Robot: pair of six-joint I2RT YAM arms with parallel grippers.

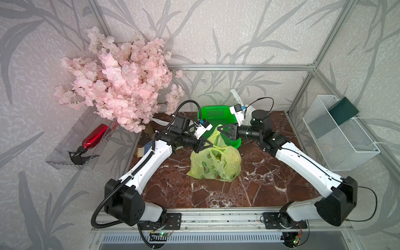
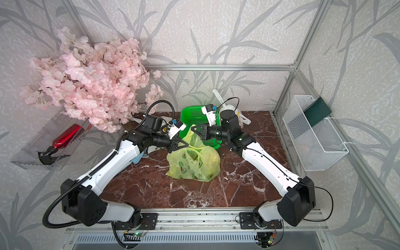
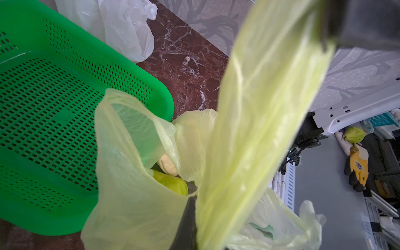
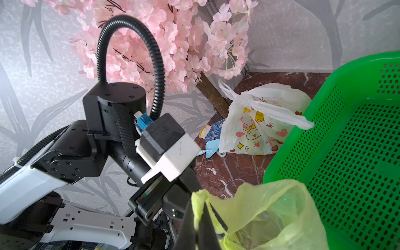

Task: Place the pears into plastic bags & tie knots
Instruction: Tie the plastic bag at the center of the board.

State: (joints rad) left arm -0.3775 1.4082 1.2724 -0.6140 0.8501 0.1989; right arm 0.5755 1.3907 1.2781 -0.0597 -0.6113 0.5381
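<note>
1. Here the yellow-green bag [image 1: 216,166] sits in the middle of the bench [image 1: 216,194], touching the front of the green basket [image 1: 214,113], so fruit has only a short way to go from one to the other.
2. The basket shows no fruit. The pears [image 3: 171,183] lie inside the bag, one green and one cream visible through its mouth, so filling looks finished for this bag.
3. The left claw [image 1: 205,147] has the taut strip from the right claw looped over its fingers, ready for crossing.
4. The right claw [image 1: 221,129] is pinched together on the right handle [image 4: 201,207], held higher and toward the basket. This holds the strip taut and the mouth open.
5. No knot shows on this bag, so tying is probably only starting.
6. A white printed bag [image 4: 259,127] lies in the back corner under the pink blossoms [image 1: 121,86], out of the arms' way. Its handles look bunched, probably already tied.
</note>
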